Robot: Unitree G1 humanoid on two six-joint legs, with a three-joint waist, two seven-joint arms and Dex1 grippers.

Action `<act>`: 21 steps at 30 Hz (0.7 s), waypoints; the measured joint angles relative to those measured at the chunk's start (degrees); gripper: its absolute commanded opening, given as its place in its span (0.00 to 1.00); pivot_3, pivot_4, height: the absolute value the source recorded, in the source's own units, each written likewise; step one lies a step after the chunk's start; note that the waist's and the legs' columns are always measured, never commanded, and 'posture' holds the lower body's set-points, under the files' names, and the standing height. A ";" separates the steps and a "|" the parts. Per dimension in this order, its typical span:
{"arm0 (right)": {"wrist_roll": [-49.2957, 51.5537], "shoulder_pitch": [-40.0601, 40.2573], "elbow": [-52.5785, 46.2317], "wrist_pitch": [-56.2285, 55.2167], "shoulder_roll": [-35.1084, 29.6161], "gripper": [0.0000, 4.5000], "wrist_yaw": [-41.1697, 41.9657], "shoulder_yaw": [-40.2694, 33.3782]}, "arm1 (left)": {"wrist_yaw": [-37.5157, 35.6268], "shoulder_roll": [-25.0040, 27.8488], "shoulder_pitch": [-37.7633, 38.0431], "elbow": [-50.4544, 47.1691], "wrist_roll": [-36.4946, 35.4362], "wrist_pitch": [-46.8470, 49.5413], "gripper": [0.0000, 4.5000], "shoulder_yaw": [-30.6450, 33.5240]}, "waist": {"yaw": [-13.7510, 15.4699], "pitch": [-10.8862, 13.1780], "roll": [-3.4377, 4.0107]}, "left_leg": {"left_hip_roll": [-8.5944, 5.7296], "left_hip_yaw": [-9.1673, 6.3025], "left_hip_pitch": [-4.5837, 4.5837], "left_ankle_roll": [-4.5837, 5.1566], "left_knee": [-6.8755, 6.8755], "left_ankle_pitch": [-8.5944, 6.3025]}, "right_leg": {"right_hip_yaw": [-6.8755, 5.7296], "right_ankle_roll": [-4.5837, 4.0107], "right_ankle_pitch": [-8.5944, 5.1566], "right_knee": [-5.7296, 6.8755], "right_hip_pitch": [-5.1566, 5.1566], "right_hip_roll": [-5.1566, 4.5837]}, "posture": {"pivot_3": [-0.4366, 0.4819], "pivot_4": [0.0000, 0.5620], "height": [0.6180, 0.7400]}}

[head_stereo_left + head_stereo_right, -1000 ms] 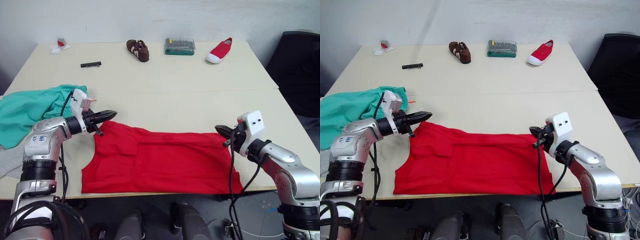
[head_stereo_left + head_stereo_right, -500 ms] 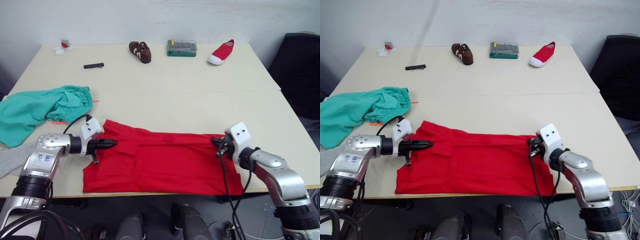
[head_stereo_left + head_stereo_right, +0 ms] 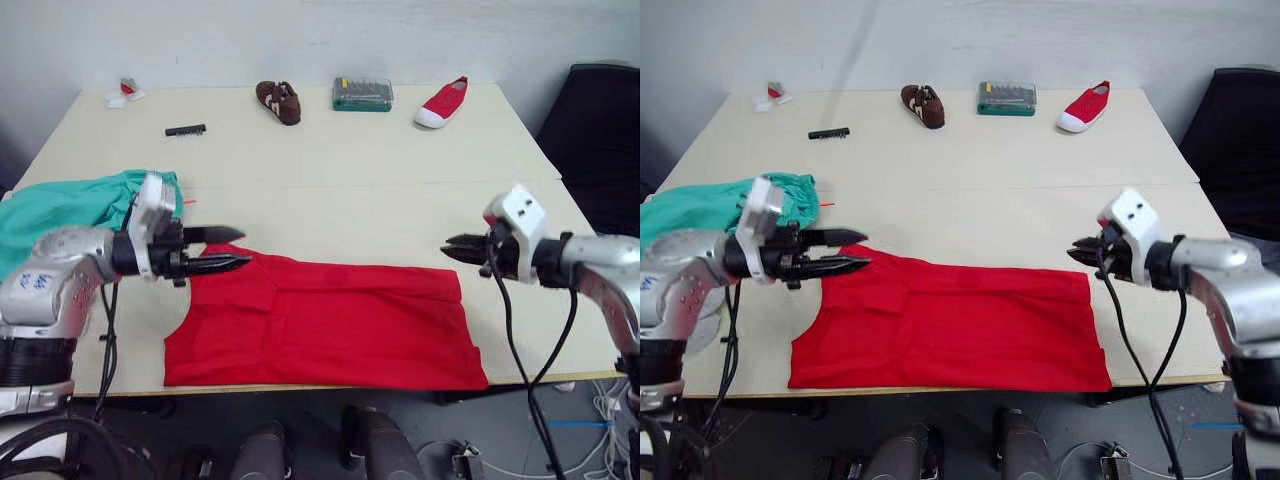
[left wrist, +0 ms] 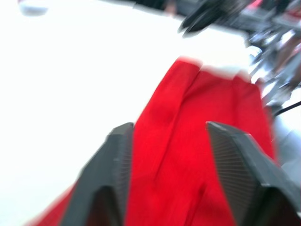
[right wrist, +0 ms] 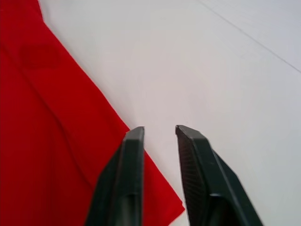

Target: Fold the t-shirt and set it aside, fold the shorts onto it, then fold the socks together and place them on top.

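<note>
- The t-shirt point(image 3: 330, 320) is lying flat along the near edge of the surface point(image 3: 340, 180).
- My left gripper point(image 3: 232, 250) is hovering released above the shirt's left end.
- My right gripper point(image 3: 452, 247) is hanging released, gripping nothing, above its right end.
- The shorts point(image 3: 70, 205) are lying bunched at my far left.

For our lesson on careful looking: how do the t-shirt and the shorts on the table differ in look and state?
The t-shirt is bright red; the shorts are teal-green. The t-shirt lies spread flat along the near edge of the table; the shorts sit bunched in a heap at the robot's left. The t-shirt lies between the left gripper and right gripper; the shorts lie beside the left one. Both are thin cloth, and neither is gripped.
</note>
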 measured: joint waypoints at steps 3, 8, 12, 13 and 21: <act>-3.54 -5.83 8.48 -1.38 1.54 0.67 4.61 7.02 | -0.74 -1.01 -0.28 -3.06 -0.43 0.36 1.00 -1.87 | -0.07 0.00 0.00 | 0.00 0.03 -0.09 -0.10 0.01 0.06 | -0.01 0.00 0.00 -0.06 -0.05 0.02 | 0.48 0.27 1.00; -8.15 -11.67 18.98 -4.28 5.30 0.74 10.29 13.84 | 0.50 -3.24 -0.27 -4.46 1.10 -1.57 1.00 -4.26 | 0.08 0.01 -0.01 | -0.01 0.03 -0.16 -0.16 0.03 0.09 | -0.03 0.01 0.00 -0.10 -0.06 0.02 | 0.48 0.27 1.00; -11.01 -12.48 22.54 -5.94 5.98 0.66 13.56 16.34 | 1.59 -3.45 0.40 -5.73 1.99 -2.98 1.00 -4.42 | 0.16 0.01 -0.01 | 0.00 0.02 -0.17 -0.17 0.03 0.09 | -0.04 0.00 0.00 -0.10 -0.06 0.01 | 0.48 0.27 1.00; -11.54 -12.75 23.26 -6.18 6.26 0.62 13.89 16.41 | 1.89 -3.45 0.94 -5.85 2.02 -3.05 1.00 -4.32 | 0.16 0.01 -0.01 | 0.00 0.02 -0.16 -0.18 0.04 0.10 | -0.04 0.00 0.00 -0.09 -0.06 0.00 | 0.48 0.27 1.00; -16.03 -15.02 27.23 -9.93 7.07 0.00 18.48 18.62 | 3.64 -3.41 2.51 -6.88 2.54 -4.65 1.00 -4.04 | 0.15 0.01 -0.01 | 0.00 -0.02 -0.09 -0.21 0.07 0.10 | -0.05 0.00 0.00 -0.01 -0.04 0.00 | 0.48 0.27 1.00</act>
